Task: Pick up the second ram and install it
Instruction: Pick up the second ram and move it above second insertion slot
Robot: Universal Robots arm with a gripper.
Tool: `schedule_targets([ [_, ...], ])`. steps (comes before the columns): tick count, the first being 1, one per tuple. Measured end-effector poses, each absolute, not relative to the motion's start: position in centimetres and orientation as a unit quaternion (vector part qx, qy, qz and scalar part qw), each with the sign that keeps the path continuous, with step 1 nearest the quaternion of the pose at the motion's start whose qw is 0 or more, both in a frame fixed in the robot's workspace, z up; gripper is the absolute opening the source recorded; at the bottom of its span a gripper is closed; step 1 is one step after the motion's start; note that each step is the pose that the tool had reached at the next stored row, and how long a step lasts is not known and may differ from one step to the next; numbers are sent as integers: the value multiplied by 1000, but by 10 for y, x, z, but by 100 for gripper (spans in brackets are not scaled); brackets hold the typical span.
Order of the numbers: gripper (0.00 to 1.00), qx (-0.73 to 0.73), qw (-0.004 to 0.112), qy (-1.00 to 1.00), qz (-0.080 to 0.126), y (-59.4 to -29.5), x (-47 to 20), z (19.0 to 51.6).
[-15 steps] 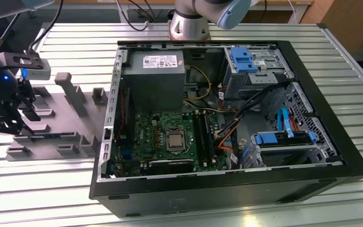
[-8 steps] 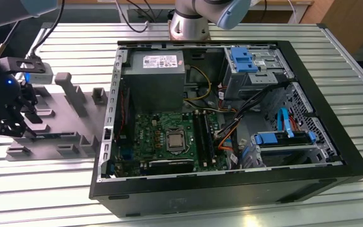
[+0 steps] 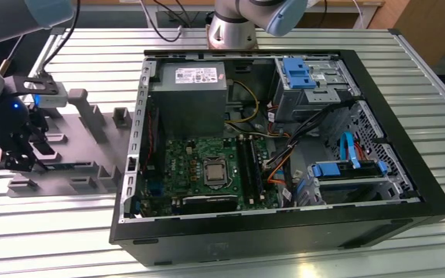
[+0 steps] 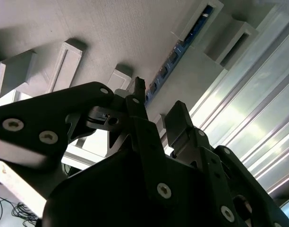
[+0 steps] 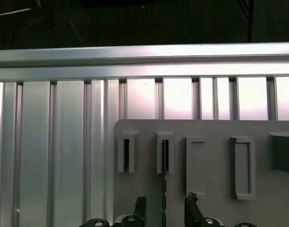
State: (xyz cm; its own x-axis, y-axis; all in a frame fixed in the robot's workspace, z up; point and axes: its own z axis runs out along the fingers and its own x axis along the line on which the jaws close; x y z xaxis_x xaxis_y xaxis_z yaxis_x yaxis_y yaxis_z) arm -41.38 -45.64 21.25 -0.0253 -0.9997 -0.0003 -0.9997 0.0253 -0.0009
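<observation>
The second ram [image 5: 164,182] stands on edge in a slot of the grey tray [image 5: 210,127], seen as a thin dark strip. In the second wrist view the ram [image 4: 182,45] runs away from the fingers as a dark strip with chips. My gripper [image 5: 165,205] is open, with one fingertip on each side of the stick and a gap on both sides. In the second wrist view the gripper [image 4: 158,106] hovers just over the near end of the stick. In the exterior view the gripper [image 3: 18,157] hangs over the tray [image 3: 83,139] at that view's left.
An open computer case [image 3: 284,145] lies at the exterior view's right, with the motherboard and its black memory slots [image 3: 247,165] near the middle. Upright pegs [image 3: 91,119] and empty holders [image 5: 242,165] stand on the tray. The ribbed metal table [image 5: 50,151] surrounds it.
</observation>
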Motion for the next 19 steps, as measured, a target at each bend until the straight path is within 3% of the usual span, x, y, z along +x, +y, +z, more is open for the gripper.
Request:
schedule_targets([
  [7,45,-700,1,714,-1,-458,-414,205],
  [10,37,-701,2,713,-1,-459,-414,203],
  [11,30,-701,2,713,-1,-459,-414,202],
  [19,30,-704,2,711,-2,-459,-414,193],
])
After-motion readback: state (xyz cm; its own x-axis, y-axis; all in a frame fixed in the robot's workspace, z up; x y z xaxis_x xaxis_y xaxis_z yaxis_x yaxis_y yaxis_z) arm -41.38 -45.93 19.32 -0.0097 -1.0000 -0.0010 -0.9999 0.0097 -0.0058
